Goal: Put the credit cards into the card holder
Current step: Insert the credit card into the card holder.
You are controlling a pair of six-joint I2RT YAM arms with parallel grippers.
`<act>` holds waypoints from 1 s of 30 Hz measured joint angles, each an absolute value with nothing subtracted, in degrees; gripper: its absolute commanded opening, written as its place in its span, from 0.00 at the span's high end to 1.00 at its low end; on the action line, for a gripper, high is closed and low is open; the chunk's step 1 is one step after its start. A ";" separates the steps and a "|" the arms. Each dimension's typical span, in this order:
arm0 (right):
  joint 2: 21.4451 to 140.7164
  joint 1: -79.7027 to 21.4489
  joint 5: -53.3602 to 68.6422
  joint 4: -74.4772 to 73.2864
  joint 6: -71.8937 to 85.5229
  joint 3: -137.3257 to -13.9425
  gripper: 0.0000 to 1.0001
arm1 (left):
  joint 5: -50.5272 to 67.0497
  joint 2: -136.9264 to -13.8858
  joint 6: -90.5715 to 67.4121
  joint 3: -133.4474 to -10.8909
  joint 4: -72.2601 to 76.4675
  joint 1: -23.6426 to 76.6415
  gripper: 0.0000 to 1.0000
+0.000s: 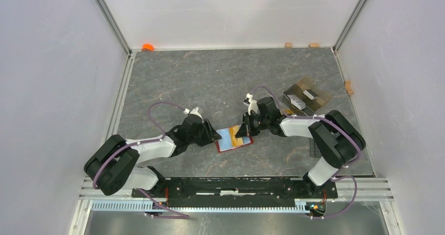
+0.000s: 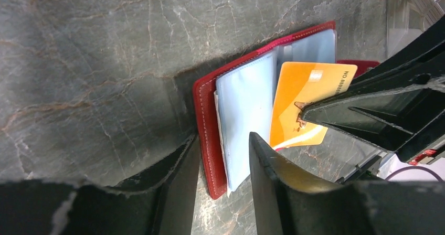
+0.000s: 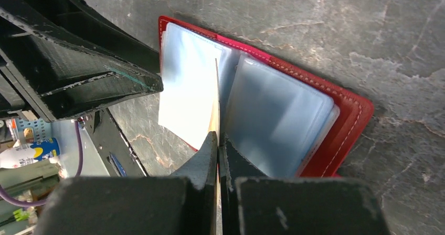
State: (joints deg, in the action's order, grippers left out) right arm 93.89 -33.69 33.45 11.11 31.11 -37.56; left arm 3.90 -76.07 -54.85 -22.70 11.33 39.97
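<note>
The red card holder [image 1: 234, 139] lies open on the grey table, its clear, pale blue sleeves [image 2: 246, 104] facing up. My right gripper [image 3: 218, 138] is shut on the orange credit card [image 2: 304, 96]. It holds the card on edge over the holder's middle fold, with the card's far end down among the sleeves. My left gripper [image 2: 223, 151] stands open at the holder's left side. Its fingers [image 2: 262, 161] straddle the corner of the red cover [image 2: 207, 140] and the sleeve beside it. I cannot tell whether they touch it.
A clear box [image 1: 306, 98] with white blocks stands at the back right, behind my right arm. Small tan blocks [image 1: 288, 44] lie along the back wall, another [image 1: 348, 86] by the right wall. An orange object [image 1: 148, 47] sits in the back left corner.
</note>
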 measured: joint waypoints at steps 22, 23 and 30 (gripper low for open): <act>94.26 -31.86 29.56 12.84 39.51 -34.26 1.00 | 3.92 -81.95 -53.49 -24.60 15.46 39.59 0.71; 94.08 -31.86 29.28 12.86 39.77 -34.06 1.00 | 3.92 -81.97 -53.49 -24.60 15.51 39.59 0.72; 93.80 -31.77 28.08 13.39 42.30 -33.15 1.00 | 4.16 -83.15 -53.47 -24.60 17.47 39.53 0.73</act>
State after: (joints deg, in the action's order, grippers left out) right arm 93.80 -31.77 28.08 13.39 42.30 -33.15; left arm 4.16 -83.15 -53.47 -24.60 17.47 39.53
